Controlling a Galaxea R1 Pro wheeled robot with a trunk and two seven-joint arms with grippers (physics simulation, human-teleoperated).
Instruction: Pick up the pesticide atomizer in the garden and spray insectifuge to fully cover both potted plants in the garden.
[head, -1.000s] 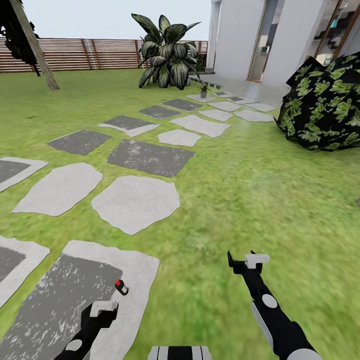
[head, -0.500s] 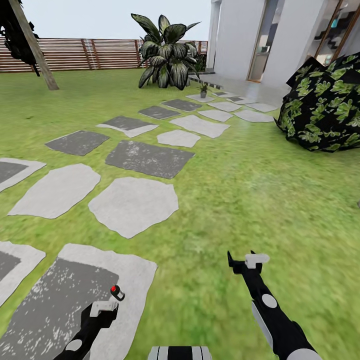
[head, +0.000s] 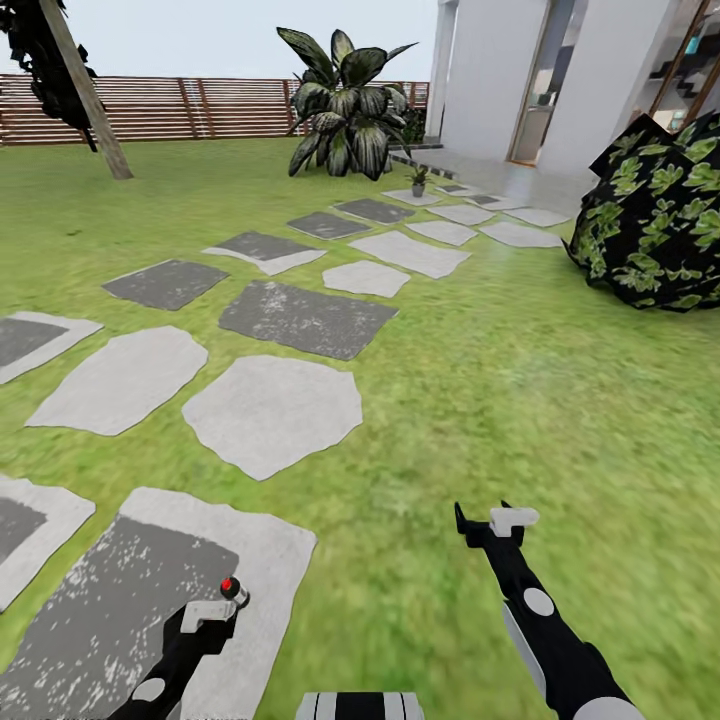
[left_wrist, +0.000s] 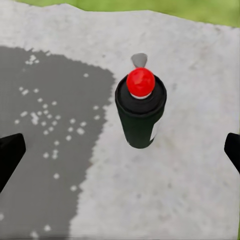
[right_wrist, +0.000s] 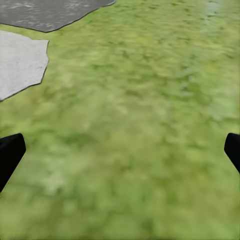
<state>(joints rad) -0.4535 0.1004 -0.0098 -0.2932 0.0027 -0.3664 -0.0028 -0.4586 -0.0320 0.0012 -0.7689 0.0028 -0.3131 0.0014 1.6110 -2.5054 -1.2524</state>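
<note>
Below the left jaws (left_wrist: 120, 150), the pesticide atomizer (left_wrist: 140, 112) has drawn nearer.

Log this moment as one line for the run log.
stage: approach | left gripper: open, above atomizer | atomizer: upright on grey stepping stone, ungrasped | right gripper: open, over lawn

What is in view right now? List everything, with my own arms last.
spray bottle: one, dark with a red top, standing on a stepping stone ahead of the left gripper
stepping stones: many, pale and dark grey, trailing across the lawn towards the house
lawn: green
broad-leaved plant: one, dark green, far end by the fence
fence: brown slats
tree trunk: one, leaning, far left
leafy bush: one, right
house: white
left gripper: fingers open
right gripper: fingers open, over grass
</note>
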